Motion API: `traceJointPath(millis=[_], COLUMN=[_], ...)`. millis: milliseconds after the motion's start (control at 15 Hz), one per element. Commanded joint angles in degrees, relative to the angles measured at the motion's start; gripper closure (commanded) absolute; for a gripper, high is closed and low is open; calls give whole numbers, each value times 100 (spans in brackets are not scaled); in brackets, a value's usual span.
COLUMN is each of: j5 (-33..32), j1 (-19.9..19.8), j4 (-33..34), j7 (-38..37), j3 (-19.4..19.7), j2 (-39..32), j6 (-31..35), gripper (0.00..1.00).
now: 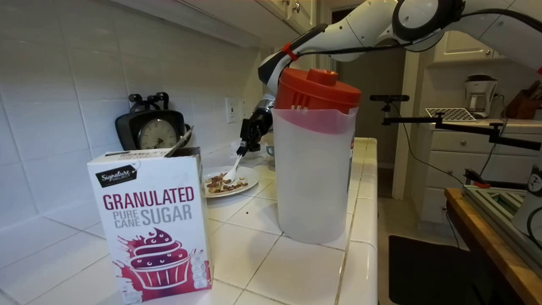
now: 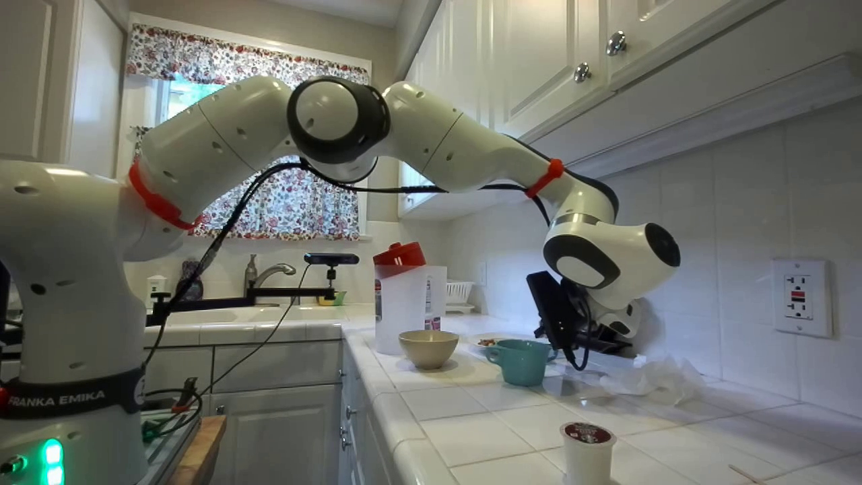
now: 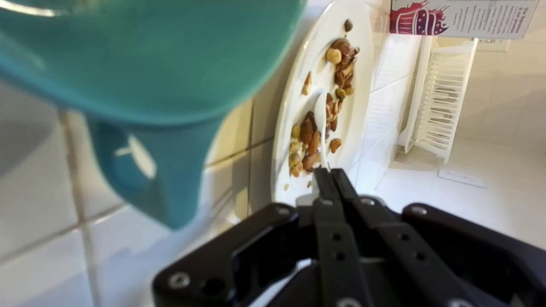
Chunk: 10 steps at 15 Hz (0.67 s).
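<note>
One white spoon (image 3: pixel 322 115) is at the centre of the work: its head lies among the nuts (image 3: pixel 313 143) on a white plate (image 1: pixel 252 176), and its slim handle rises at a slant to the tool (image 3: pixel 329 171). The tool is narrow, its fingertips pinched together on the end of that handle.

The step in hand looks like scooping or stirring the nuts; whether the head carries any is hard to tell from these angles. The next move most likely calls for a firm pinch while the head slides under a few nuts, then a slow, level lift, since so thin a handle could twist between the fingertips.

Near the plate stands a teal cup (image 2: pixel 522 364), looming large in the wrist view, so a sideways swing would need care to miss it. A cream bowl (image 2: pixel 428 348) sits near the cup.

Farther out on the counter (image 1: pixel 292 271), a tall pitcher (image 1: pixel 313 182) stands with its red lid (image 1: pixel 319 91) tilted in the mouth, and a sugar box (image 1: pixel 152 228) stands upright. A small pod (image 2: pixel 588 458) stands well apart from the plate.
</note>
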<state>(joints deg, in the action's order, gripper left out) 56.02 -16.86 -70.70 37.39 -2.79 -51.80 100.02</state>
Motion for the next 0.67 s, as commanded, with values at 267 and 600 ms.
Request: traceJointPath(millis=[267,600], j5=[296,297], j1=[-192,-196], j4=[57,306], j7=[57,123], j3=[-124,-261], j2=[-37,-290], j6=[-137,-560], gripper=[99,99])
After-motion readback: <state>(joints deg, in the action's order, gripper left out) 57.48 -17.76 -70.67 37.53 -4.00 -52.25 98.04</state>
